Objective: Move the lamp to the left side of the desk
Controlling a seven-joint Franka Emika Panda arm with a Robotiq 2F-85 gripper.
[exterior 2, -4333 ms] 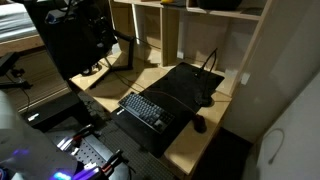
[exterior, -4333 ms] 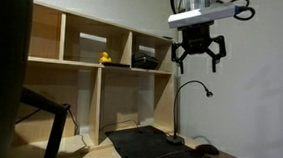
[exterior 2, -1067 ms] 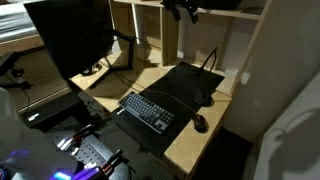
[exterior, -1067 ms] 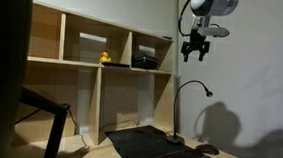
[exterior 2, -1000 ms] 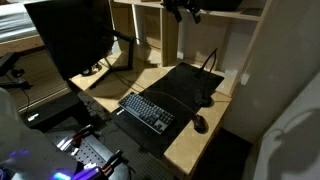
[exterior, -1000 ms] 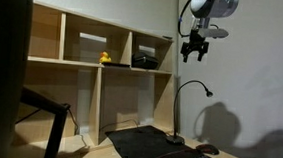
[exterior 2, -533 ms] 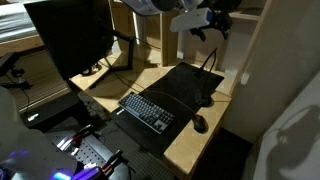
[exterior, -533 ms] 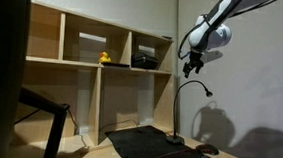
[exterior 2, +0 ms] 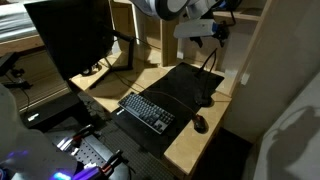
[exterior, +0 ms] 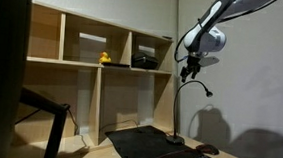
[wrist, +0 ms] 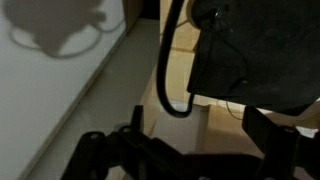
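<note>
The lamp is a slim black gooseneck standing on its round base at the back of the desk, beside the dark mat. It also shows in an exterior view. My gripper hangs just above the top bend of the stem, also seen in an exterior view. In the wrist view the curved stem lies ahead of the jaws. The fingers are spread wide and hold nothing.
A light wooden cubby shelf stands behind the desk, holding a small yellow duck. A keyboard lies on the mat, with a mouse beside it. A dark monitor stands on the desk. A white wall is close by the lamp.
The arm has swung across and the gripper has moved sideways, at about the same height, to just over the lamp's top bend. The lamp has not moved.
</note>
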